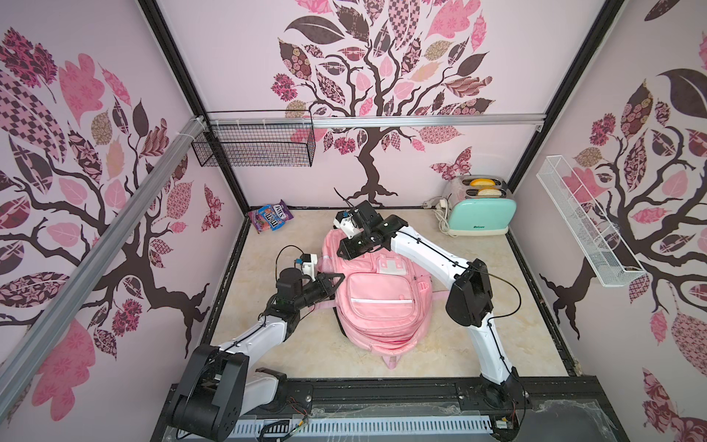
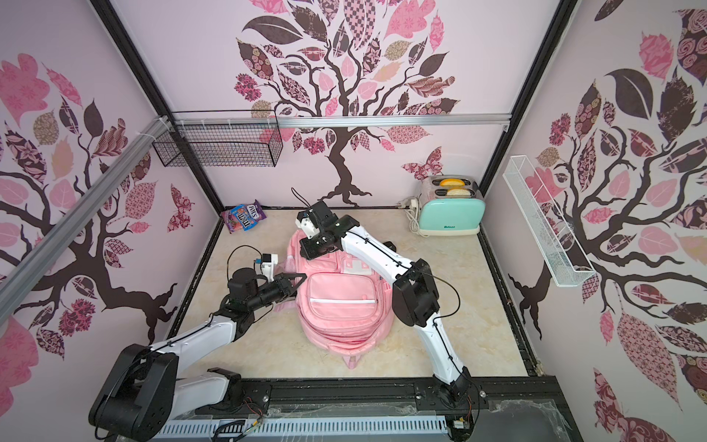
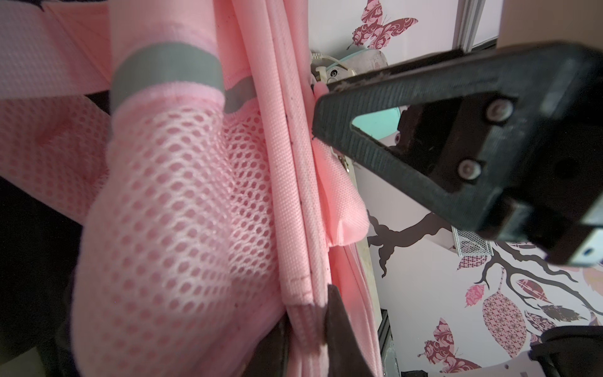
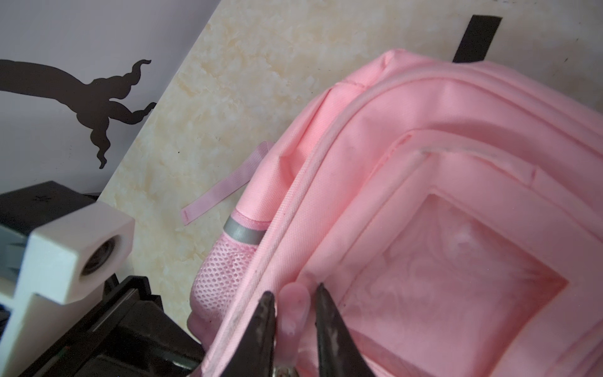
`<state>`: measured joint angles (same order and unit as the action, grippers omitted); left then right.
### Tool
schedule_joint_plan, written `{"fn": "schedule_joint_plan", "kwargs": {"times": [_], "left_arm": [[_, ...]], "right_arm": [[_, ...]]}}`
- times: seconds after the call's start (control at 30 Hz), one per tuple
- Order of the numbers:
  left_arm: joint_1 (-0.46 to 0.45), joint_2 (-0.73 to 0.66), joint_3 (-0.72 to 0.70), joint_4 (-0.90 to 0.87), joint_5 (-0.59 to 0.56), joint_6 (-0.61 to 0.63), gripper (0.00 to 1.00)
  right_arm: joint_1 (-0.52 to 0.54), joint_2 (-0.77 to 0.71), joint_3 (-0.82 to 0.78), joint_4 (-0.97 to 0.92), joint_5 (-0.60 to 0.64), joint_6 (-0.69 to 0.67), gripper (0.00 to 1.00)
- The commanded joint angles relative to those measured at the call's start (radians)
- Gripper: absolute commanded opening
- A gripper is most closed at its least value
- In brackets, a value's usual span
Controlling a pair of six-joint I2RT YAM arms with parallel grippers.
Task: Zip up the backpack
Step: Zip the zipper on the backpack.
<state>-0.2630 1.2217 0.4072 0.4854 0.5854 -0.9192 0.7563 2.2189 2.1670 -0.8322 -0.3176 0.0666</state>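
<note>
The backpack (image 1: 377,317) is light pink, with grey bands (image 3: 166,65), pink mesh (image 3: 169,212) and a white strip (image 1: 380,301). Between the black fingers (image 4: 262,326) of the right gripper (image 4: 292,289), the pull (image 4: 293,310) is pale pink. To that gripper's right the toaster (image 1: 480,216) is mint with a cream base; to its left the bag (image 1: 271,216) is purple. The table (image 1: 535,325) is cream marble.

A light-pink backpack (image 1: 377,306) is laid flat, front up, at the middle of the bench (image 1: 528,306), lengthwise from near edge towards far edge. A white-striped front pocket (image 1: 381,301), a white buckle (image 1: 390,265) and a mesh side pocket (image 3: 182,202) are seen
</note>
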Motion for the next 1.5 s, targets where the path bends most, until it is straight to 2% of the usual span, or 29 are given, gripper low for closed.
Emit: {"fn": "schedule_joint_plan", "kwargs": {"times": [0.0, 0.2, 0.3, 0.5, 0.83, 1.47], "left_arm": [[-0.005, -0.020, 0.004, 0.113, 0.060, 0.005, 0.00], [0.006, -0.017, 0.005, 0.081, 0.038, 0.015, 0.00], [0.014, -0.004, 0.008, 0.065, 0.035, 0.019, 0.00], [0.017, -0.001, 0.008, 0.043, 0.016, 0.030, 0.00], [0.024, -0.016, 0.008, 0.005, -0.016, 0.042, 0.00], [0.039, -0.032, 0.005, -0.002, -0.016, 0.039, 0.00]], "right_arm": [[0.008, 0.006, 0.056, -0.018, -0.019, -0.010, 0.21], [0.000, -0.038, 0.008, 0.034, -0.007, 0.013, 0.11], [-0.010, -0.051, -0.009, 0.050, -0.021, 0.026, 0.10], [-0.044, -0.112, -0.121, 0.147, -0.088, 0.078, 0.09], [-0.077, -0.184, -0.273, 0.250, -0.124, 0.132, 0.09], [-0.105, -0.248, -0.469, 0.360, -0.068, 0.157, 0.08]]}}
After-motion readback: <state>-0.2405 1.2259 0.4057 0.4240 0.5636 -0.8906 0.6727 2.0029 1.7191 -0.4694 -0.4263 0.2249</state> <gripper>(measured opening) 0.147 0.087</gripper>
